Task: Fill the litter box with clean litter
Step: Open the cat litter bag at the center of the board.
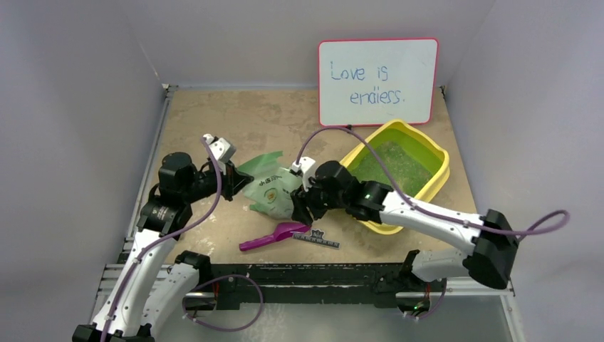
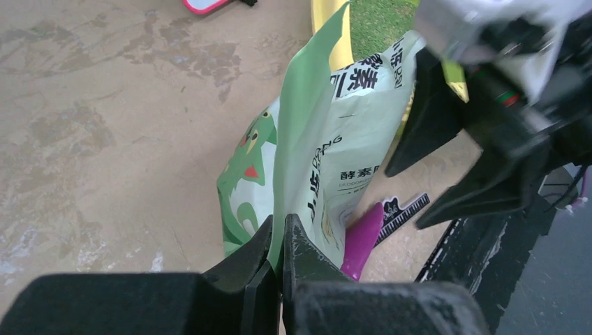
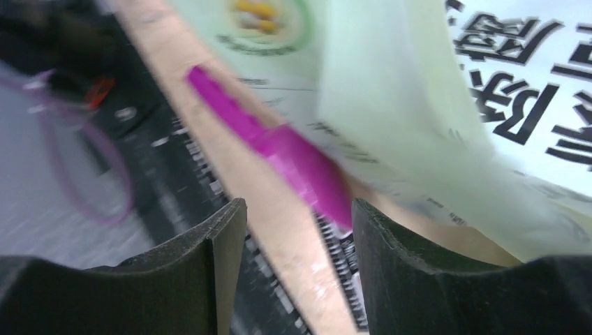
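The step in hand is getting a two-sided hold on the bag [image 2: 335,160] of litter so it can be carried to the litter box [image 1: 427,196] and poured. The left gripper [image 2: 279,255] is clamped tight on a thin green flap at the bag's edge, and the bag rises from that pinch and leans toward the box. The right gripper [image 3: 299,209] has its fingers apart and holds nothing: in its own wrist view the gap shows the desk [image 1: 214,121], the pink scoop [image 1: 274,235] and the black ruler-marked strip beside it, with the bag's printed side lying just above and beside its right finger. The litter box sits on the right half of the desk, just beyond the right arm's wrist, and green litter [image 1: 395,165] already covers its floor, so the filling looks partly done. Next, the right gripper probably needs to shift onto the bag's side or lower corner and close there without catching the scoop underneath. Both arms would then have to lift together and tip the bag's mouth over the box; whether that mouth is open cannot be told from here.
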Robot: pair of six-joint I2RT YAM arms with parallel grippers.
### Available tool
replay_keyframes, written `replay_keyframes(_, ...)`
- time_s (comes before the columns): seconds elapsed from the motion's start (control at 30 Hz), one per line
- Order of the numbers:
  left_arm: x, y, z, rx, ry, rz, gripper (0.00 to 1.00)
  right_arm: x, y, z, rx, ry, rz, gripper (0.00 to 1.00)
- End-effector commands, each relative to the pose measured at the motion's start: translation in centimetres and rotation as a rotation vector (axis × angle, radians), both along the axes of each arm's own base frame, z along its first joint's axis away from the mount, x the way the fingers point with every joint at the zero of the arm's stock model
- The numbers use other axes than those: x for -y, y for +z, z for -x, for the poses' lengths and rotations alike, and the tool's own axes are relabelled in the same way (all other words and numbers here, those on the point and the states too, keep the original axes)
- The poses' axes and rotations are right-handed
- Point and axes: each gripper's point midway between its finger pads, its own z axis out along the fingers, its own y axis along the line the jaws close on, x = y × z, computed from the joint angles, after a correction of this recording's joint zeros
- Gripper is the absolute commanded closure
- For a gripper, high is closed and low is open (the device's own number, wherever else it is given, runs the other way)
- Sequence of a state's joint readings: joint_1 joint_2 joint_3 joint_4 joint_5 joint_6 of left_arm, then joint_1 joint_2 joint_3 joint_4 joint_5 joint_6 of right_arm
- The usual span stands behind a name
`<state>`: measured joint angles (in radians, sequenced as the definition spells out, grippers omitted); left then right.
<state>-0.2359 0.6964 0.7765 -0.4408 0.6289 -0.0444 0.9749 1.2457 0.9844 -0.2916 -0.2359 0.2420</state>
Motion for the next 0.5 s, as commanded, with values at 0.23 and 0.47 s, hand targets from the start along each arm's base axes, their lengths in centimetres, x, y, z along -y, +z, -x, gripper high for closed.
replay_keyframes(0.23, -0.1, 3.3, -2.0, 0.145, 0.032, 0.015, 1.00, -0.2, -2.9, -11.8, 0.521, -0.521, -0.048, 0.48)
replay_keyframes(0.47, 0.6, 4.4, -2.5, 0.187, 0.021, 0.082, 1.00, -0.3, -3.4, -15.2, 0.516, -0.658, -0.079, 0.52)
